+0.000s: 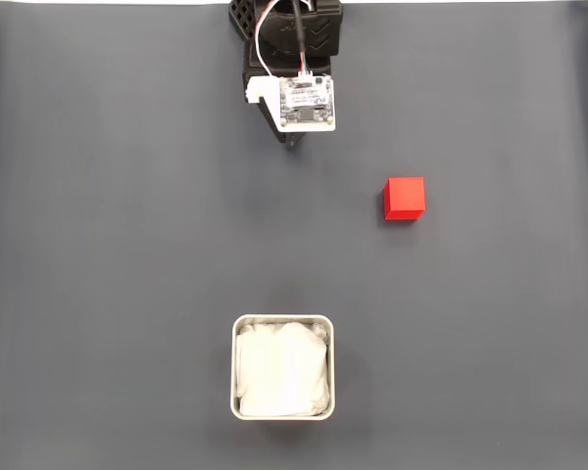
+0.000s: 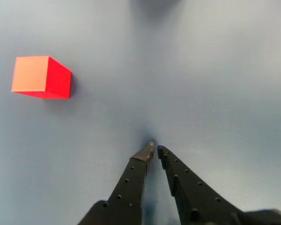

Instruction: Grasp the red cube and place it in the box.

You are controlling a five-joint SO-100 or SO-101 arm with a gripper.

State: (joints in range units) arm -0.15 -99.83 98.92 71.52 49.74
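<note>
The red cube (image 1: 405, 198) rests on the dark mat, right of centre in the fixed view; the wrist view shows the red cube (image 2: 41, 77) at upper left. Near the mat's front edge, centre, stands the box (image 1: 237, 369), a square metal tray with white lining inside. My arm is folded at the top centre of the fixed view, the gripper (image 1: 293, 143) just below its white board. In the wrist view the gripper (image 2: 155, 149) has its two black fingers nearly touching at the tips, holding nothing, well right of and below the cube.
A dark grey mat (image 1: 108, 245) covers the whole table. The arm's black base (image 1: 286, 24) sits at the top edge. Open mat lies between the arm, the cube and the box.
</note>
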